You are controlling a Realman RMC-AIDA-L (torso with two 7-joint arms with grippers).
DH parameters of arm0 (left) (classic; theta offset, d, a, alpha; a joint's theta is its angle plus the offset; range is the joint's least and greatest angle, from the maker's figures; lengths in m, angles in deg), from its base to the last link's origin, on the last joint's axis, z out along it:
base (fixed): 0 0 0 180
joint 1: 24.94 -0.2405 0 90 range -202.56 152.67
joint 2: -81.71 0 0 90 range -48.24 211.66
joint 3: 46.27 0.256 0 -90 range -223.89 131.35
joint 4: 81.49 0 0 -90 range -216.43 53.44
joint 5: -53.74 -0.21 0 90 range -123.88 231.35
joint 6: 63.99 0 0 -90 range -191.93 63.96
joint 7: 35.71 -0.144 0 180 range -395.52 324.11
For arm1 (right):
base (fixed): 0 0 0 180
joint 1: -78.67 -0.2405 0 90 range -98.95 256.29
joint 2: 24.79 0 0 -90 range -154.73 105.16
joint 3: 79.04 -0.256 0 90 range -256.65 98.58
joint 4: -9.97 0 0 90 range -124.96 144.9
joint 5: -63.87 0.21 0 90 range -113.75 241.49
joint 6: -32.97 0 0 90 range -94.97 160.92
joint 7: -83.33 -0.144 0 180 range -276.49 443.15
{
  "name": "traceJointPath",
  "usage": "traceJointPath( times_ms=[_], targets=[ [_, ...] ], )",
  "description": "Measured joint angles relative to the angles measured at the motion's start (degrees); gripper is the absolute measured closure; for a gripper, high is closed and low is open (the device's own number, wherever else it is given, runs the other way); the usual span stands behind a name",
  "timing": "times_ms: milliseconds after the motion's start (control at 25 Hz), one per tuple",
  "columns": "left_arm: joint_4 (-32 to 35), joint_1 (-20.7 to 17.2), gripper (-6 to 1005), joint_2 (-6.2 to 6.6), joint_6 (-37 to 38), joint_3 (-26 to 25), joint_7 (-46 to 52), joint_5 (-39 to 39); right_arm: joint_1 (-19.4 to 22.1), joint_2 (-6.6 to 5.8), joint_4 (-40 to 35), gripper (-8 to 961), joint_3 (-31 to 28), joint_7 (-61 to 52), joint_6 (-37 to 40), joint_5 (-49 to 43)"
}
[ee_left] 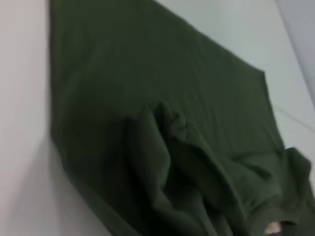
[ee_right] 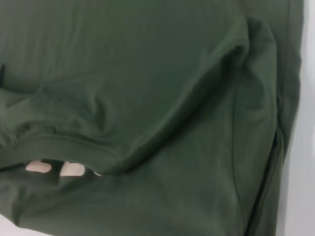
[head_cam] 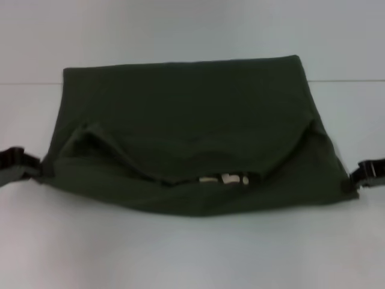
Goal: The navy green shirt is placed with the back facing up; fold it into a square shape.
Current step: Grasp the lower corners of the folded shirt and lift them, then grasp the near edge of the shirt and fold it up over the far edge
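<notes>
- A pale white table (head_cam: 192,253) is filling the near half of the head view — smooth, plain and matte.
- A thin dark seam (head_cam: 30,83) is running level across the surface at either side, where the table is meeting a second light panel (head_cam: 180,30) behind it.
- That far panel is showing a faint bluish-grey cast, slightly dimmer than the table.
- Soft, even light is falling from above — a weak shadow is lying on the table along the near side.
- In the left wrist view, the same white surface (ee_left: 24,123) is showing bare.
</notes>
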Motion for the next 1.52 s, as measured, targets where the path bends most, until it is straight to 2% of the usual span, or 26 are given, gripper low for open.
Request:
traceJointPath(
  times_ms=[200,600,880,1320,1520],
  targets=[
    [0.74,-0.80,1000,0.01,1.77,-1.29,-0.04,-4.35,1.26,-0.01,-0.17,900,-0.02,0.16,1.12,0.02],
    [0.62,-0.93,1000,-0.10,1.74,-1.13,-0.22,-5.95,1.30,-0.04,-0.26,887,-0.55,0.32,1.77,0.00],
    [1.09,-1.38,999,-0.16,8.44,-1.37,-2.67,-8.12,2.01,-0.23,-0.32,877,-0.54,3.70,9.86,-0.32],
    [5.17,-4.61,999,-0.42,14.34,-3.66,-2.82,-10.43,4.23,-2.05,-0.79,862,-1.54,4.71,14.14,-0.45],
    [5.13,-3.40,999,-0.05,14.24,-4.54,-2.83,-10.60,3.62,-2.27,-0.61,856,-3.58,5.48,13.60,-0.22]
  ],
)
